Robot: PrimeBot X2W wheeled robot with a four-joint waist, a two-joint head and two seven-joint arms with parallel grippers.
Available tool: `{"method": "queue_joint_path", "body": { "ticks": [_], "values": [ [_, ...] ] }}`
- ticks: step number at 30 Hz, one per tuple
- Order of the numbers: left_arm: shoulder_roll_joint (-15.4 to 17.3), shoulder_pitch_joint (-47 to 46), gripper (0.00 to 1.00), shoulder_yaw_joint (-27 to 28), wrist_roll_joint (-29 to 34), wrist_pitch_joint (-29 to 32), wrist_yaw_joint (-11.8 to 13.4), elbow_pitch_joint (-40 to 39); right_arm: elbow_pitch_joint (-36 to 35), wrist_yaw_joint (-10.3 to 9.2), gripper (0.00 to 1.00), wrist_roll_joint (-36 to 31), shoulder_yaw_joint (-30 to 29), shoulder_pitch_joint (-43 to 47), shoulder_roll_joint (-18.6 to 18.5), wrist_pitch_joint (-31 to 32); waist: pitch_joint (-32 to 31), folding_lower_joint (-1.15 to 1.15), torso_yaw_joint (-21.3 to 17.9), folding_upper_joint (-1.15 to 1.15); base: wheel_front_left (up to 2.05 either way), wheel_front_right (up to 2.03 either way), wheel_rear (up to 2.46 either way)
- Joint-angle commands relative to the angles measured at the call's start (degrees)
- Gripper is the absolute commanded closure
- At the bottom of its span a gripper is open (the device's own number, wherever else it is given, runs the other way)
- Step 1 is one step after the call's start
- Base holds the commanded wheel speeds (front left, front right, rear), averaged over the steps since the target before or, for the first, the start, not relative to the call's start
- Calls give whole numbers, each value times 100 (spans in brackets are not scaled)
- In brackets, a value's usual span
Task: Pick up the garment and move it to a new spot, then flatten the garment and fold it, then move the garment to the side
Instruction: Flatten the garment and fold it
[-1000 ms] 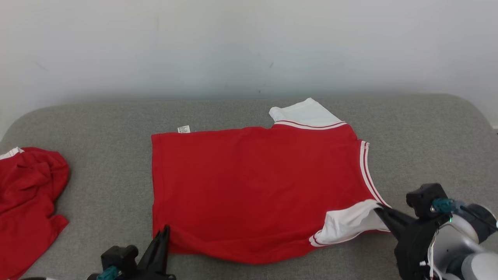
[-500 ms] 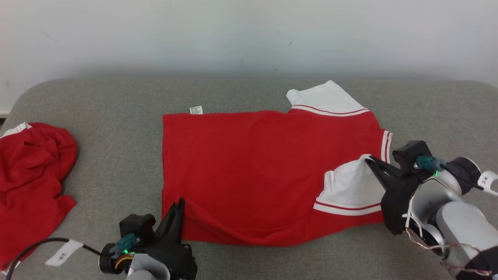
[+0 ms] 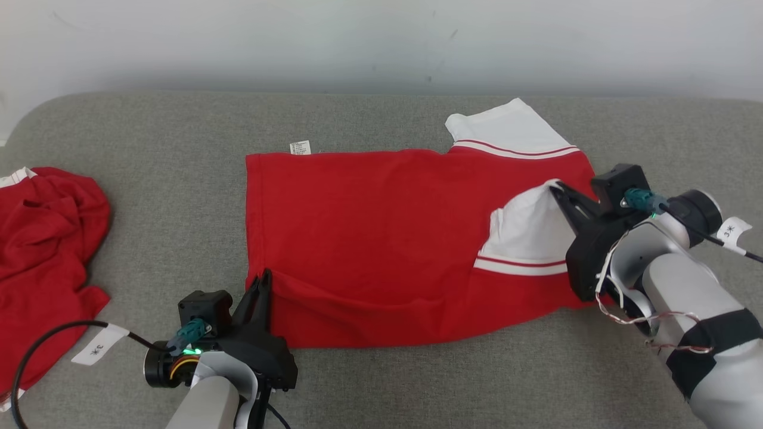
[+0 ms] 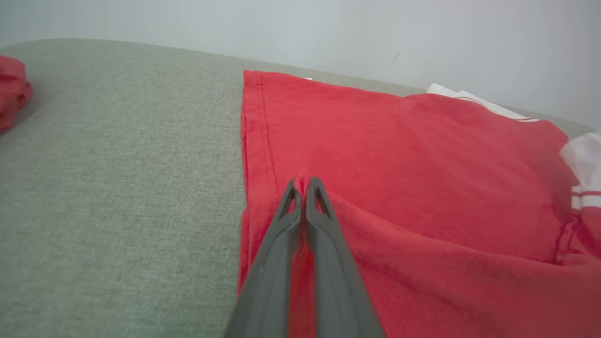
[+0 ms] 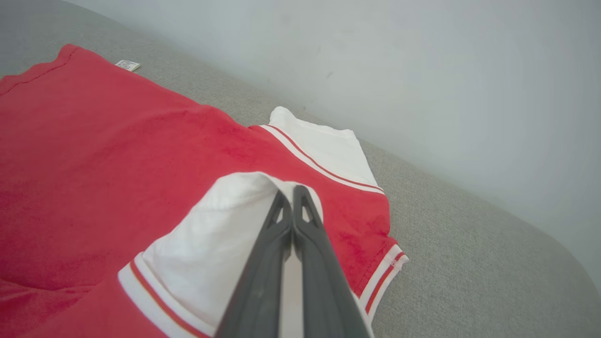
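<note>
Our shirt (image 3: 381,238) lies flat mid-worktop (image 3: 149,137), long axis left-right. Both pinch its near edge shut: left gripper (image 3: 264,277) on the hem (image 3: 249,226), right gripper (image 3: 556,186) on the sleeve (image 3: 524,232). We'd fold away from us.

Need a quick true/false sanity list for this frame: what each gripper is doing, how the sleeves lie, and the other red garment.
1. The right gripper is shut on the near white sleeve. True.
2. The left gripper hangs open, off the shirt. False: it is shut on red fabric at the shirt's near hem corner.
3. A second red garment lies crumpled to the robot's left, apart from the shirt. True.
4. Both white sleeves stick out flat past the red body. False: only the far sleeve does; the near one is drawn over the red body.
</note>
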Motion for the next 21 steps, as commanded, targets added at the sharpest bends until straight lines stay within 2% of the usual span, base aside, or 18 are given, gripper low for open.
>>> {"method": "queue_joint_path", "body": {
  "ticks": [1,9,16,17,18,19,20,21],
  "values": [
    [-18,-98,100,7,54,-26,39,90,145,-13,100,-91,23,-162,35,-156,12,-1,4,0,0,0,0],
    [-37,-269,100,24,175,-26,184,354,836,-13,100,-248,56,-644,244,-637,70,-1,65,0,0,0,0],
    [-56,-336,100,66,107,-26,248,473,1275,-13,100,-196,39,-783,400,-819,81,-1,104,0,0,0,0],
    [-56,-346,88,84,101,-26,255,470,1347,-13,100,-157,-8,-792,428,-836,81,-1,106,0,0,0,0],
    [-60,-344,18,88,106,-26,283,481,1448,-13,50,-107,-75,-790,455,-832,80,-1,106,0,0,0,0],
    [-63,-333,0,106,85,-26,309,524,1528,-13,5,-72,-79,-767,492,-778,74,-1,108,0,0,0,0],
    [-62,-331,0,100,86,-26,320,563,1571,-13,0,-33,-97,-763,514,-775,60,-1,110,0,0,0,0],
    [-65,-338,0,100,95,-26,333,559,1608,-13,0,12,-131,-757,516,-796,41,-1,110,0,0,0,0]
  ]
}}
